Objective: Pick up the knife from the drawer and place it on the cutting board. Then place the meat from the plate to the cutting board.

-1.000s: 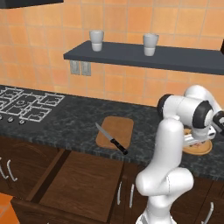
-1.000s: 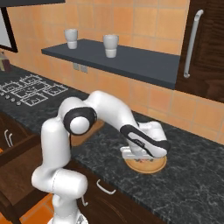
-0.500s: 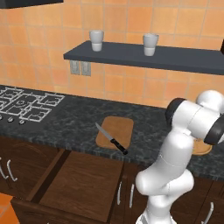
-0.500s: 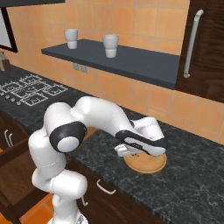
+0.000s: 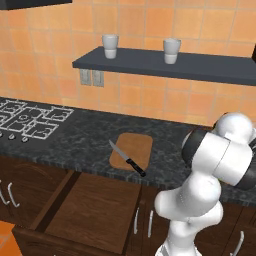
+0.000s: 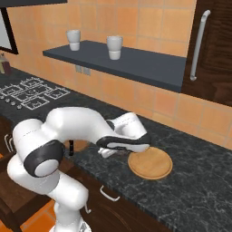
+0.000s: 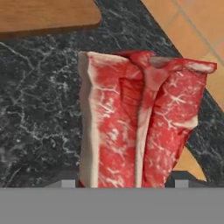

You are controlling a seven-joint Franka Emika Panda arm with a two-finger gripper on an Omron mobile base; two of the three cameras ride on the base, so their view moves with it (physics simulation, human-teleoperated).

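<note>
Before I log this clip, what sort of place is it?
A simulated home kitchen, going by the gas hob set into a dark stone counter, the tiled orange wall, and the cutting board with a knife on it.

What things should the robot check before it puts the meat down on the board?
1. Meat held in the jaws: ok, it hangs right in front of the hand camera, above the dark counter.
2. Meat off the plate: ok, the plate's top looks bare.
3. Knife already on the cutting board: ok, it lies slanted across it, handle tip past the front edge.
4. Free room on the board for the meat: ok, bare wood shows on both sides of the knife.
5. Hand over the board: not ok, the gripper hangs beside the plate.
6. Firm grip: cannot tell, the fingertips are hidden behind the meat.
</note>
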